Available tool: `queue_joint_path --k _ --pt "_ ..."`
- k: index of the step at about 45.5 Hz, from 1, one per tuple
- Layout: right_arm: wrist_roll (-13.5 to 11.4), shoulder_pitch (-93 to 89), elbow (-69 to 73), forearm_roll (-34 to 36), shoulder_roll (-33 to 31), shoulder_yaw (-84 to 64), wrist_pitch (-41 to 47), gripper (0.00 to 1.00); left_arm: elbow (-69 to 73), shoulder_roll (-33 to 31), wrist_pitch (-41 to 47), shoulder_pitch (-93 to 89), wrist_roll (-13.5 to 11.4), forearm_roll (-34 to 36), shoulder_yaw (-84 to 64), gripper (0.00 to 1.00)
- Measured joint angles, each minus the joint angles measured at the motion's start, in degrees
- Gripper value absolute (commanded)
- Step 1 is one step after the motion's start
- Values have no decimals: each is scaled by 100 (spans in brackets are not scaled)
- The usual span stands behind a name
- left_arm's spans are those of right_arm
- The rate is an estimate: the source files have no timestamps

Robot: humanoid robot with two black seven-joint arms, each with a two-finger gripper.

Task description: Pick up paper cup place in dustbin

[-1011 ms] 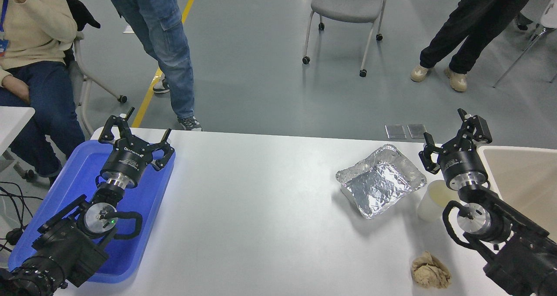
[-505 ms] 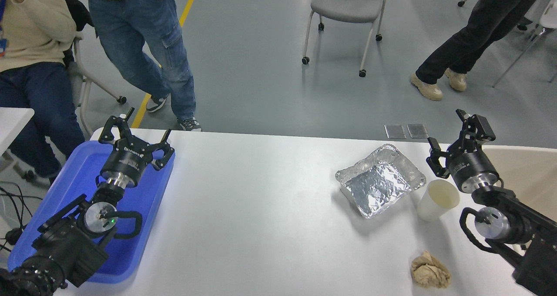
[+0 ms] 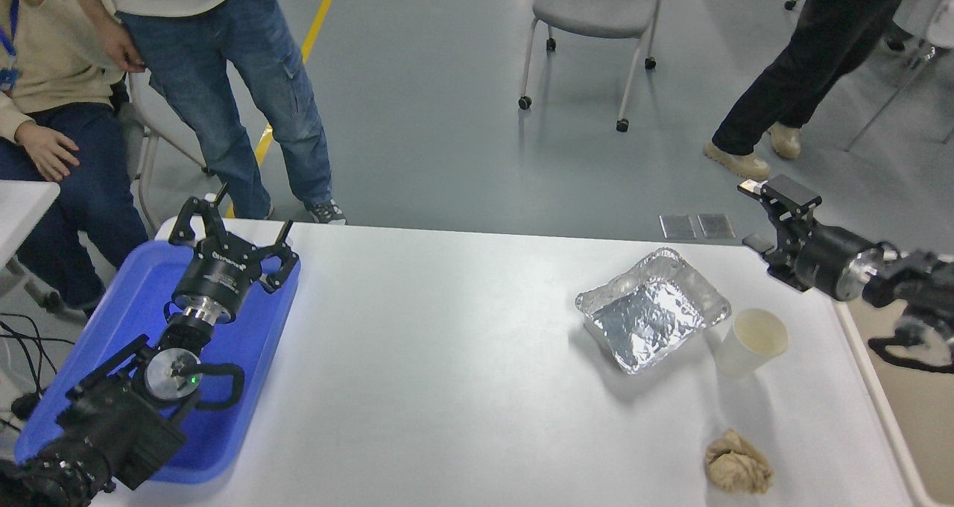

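My right hand (image 3: 771, 220) hangs over the counter's far right corner with its fingers spread and nothing in them, well apart from the paper cup (image 3: 751, 341), which stands upright and untouched just beside the crinkled foil tray (image 3: 652, 309), so I judge the pick not yet begun. The dustbin (image 3: 913, 410) waits off the right edge, close to the cup, while my left hand (image 3: 231, 242) sits parked, fingers spread, over the blue plastic tray (image 3: 119, 320). The white counter (image 3: 447, 358) also carries a crumpled brown paper ball (image 3: 738, 462); beyond it lies grey floor with a wheeled chair (image 3: 596, 7) and people standing.

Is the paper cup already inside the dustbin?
No. The paper cup stands upright on the table beside the foil tray, outside the dustbin, with the right gripper away from it.
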Motion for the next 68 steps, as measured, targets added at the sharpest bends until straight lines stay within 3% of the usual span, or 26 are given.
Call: queue_joint_path --k 13,25,46,57,68 --pt "-19 2447 929 -20 409 -3127 988 100 1 0 -1 -1 0 0 0 100" --pt "-40 3876 1372 -365 1202 -4660 2225 99 0 0 -1 -1 0 -2 1 100" --pt "-294 5148 1858 -1849 1979 -5088 3498 99 1 0 -1 -1 0 0 0 100" --pt "-577 5769 2129 -2116 2073 -5127 3628 99 1 0 -1 0 0 0 0 100" --pt "-680 6122 2198 -2129 2023 -5112 3668 99 1 0 -1 0 0 0 0 100"
